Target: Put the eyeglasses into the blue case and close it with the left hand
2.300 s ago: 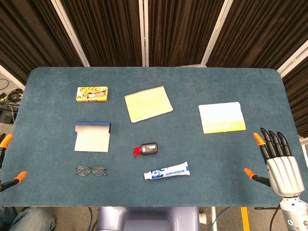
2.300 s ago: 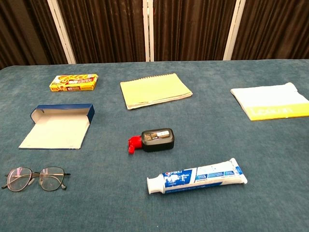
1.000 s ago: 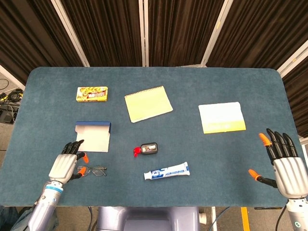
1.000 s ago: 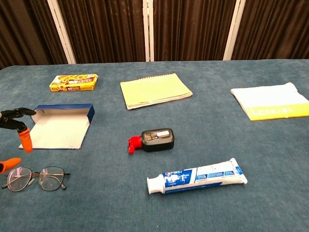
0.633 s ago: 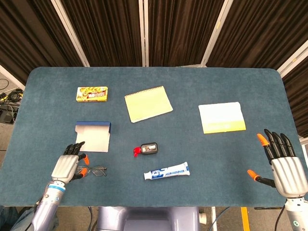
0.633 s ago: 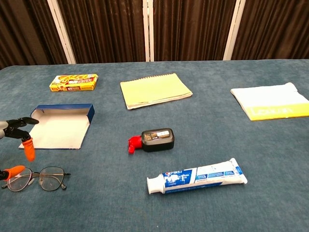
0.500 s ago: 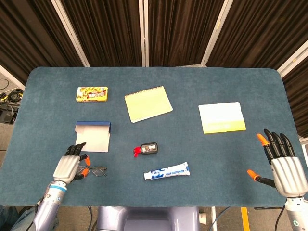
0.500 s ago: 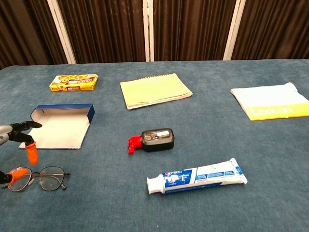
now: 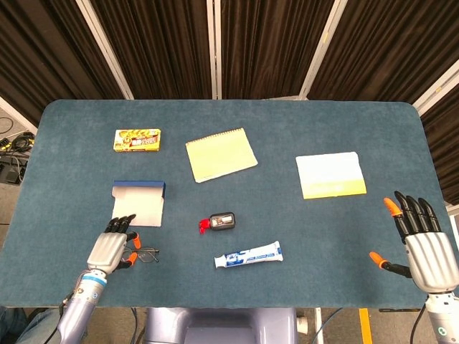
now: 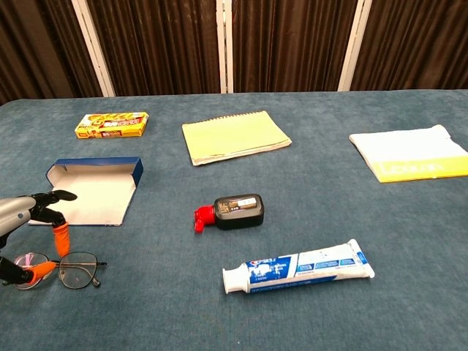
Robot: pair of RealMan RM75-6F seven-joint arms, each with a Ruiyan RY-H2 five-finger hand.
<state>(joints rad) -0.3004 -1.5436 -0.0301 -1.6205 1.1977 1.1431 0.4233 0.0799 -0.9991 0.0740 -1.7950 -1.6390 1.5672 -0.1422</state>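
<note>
The eyeglasses (image 10: 64,269) lie flat near the table's front left, thin dark frame; in the head view their right lens (image 9: 148,254) shows beside my left hand. The blue case (image 9: 138,203) (image 10: 89,191) lies open just behind them, pale inside, lid raised at the far side. My left hand (image 9: 111,249) (image 10: 29,230) hovers over the glasses' left half, fingers spread, orange fingertips down at the frame; whether they touch it I cannot tell. My right hand (image 9: 419,240) stays open at the table's front right corner, holding nothing.
A small black bottle with a red cap (image 9: 217,222) and a toothpaste tube (image 9: 248,254) lie right of the glasses. A yellow notepad (image 9: 221,154), a yellow snack box (image 9: 137,140) and a white and yellow packet (image 9: 330,174) lie further back.
My left hand came in from the left edge and has slid rightward and lower over the glasses. The right hand has barely shifted.
</note>
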